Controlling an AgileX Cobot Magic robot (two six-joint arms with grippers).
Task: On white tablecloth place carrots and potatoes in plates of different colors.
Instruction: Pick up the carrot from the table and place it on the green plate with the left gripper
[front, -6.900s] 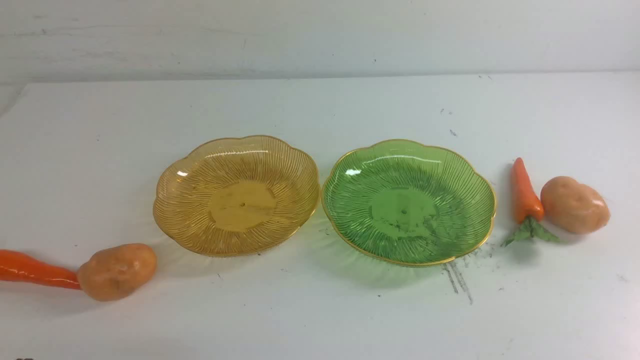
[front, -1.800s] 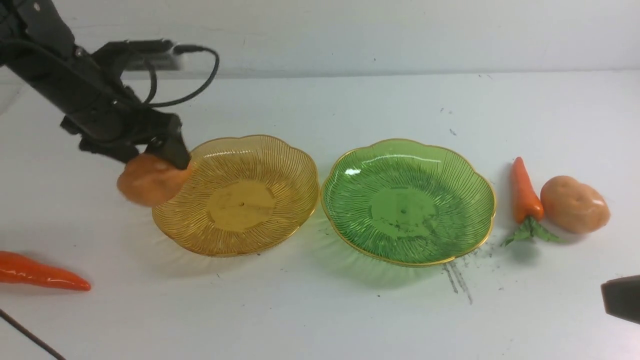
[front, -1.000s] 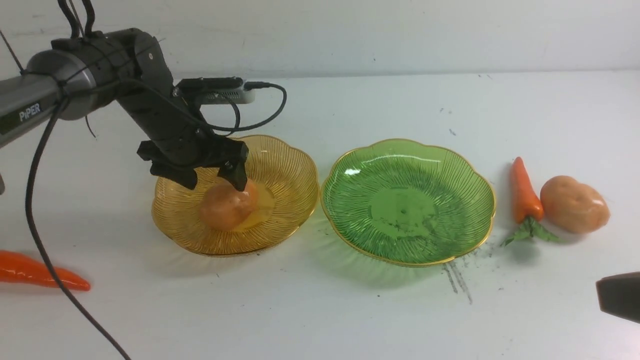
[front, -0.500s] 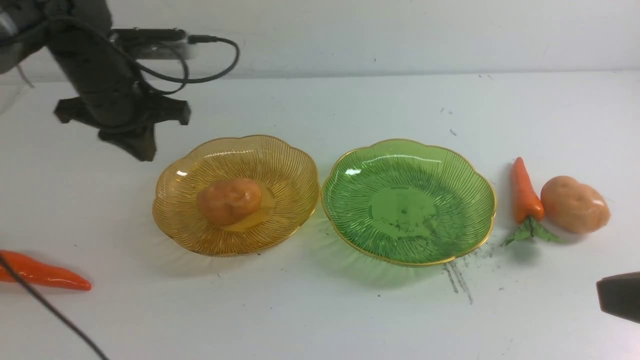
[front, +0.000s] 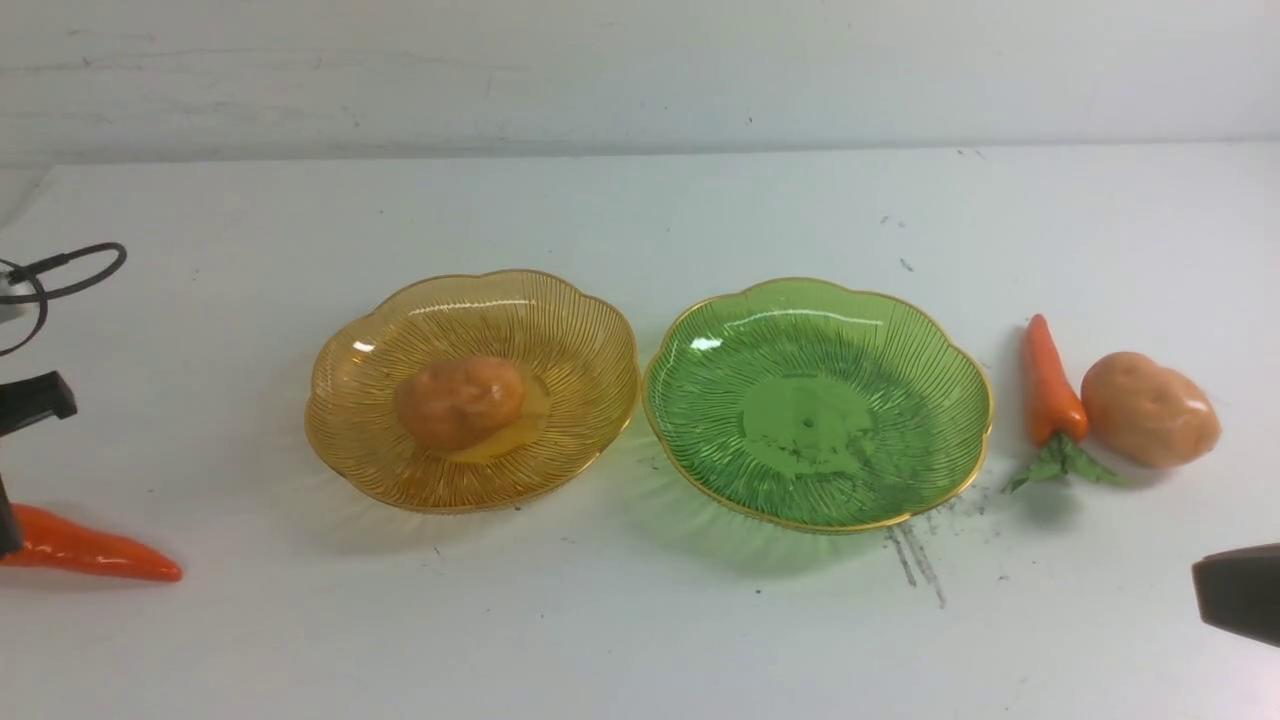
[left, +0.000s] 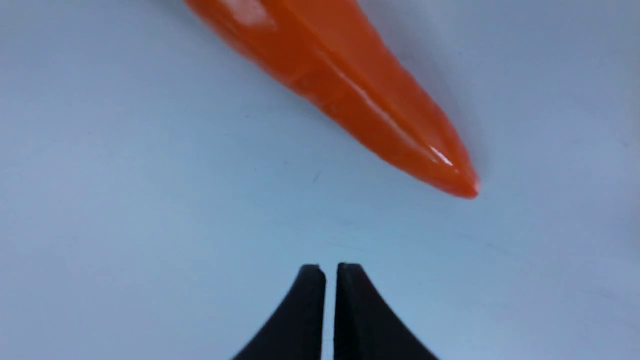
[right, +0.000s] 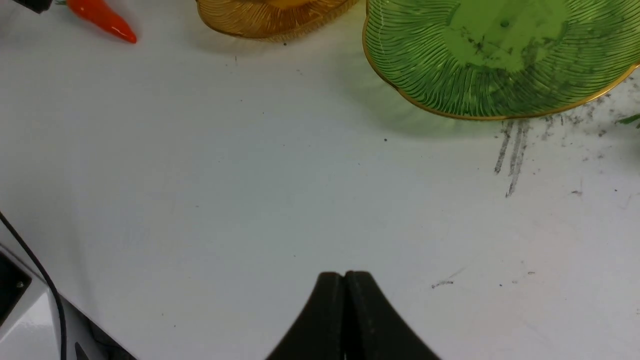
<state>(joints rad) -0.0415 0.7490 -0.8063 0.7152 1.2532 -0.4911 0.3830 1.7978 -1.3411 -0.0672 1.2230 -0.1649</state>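
Far left on the white tablecloth (front: 620, 640) — left carrot (front: 90, 546) lies crosswise, tip pointing right; left gripper (left: 330, 267) near it, jaws nearly together, empty. One potato (front: 460, 402) in amber plate (front: 580, 330) — right gripper (right: 345, 274) pressed closed.

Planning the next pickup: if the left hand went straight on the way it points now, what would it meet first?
Likely the left carrot lying on the white tablecloth. Depth is unclear, so the left hand might touch cloth first.
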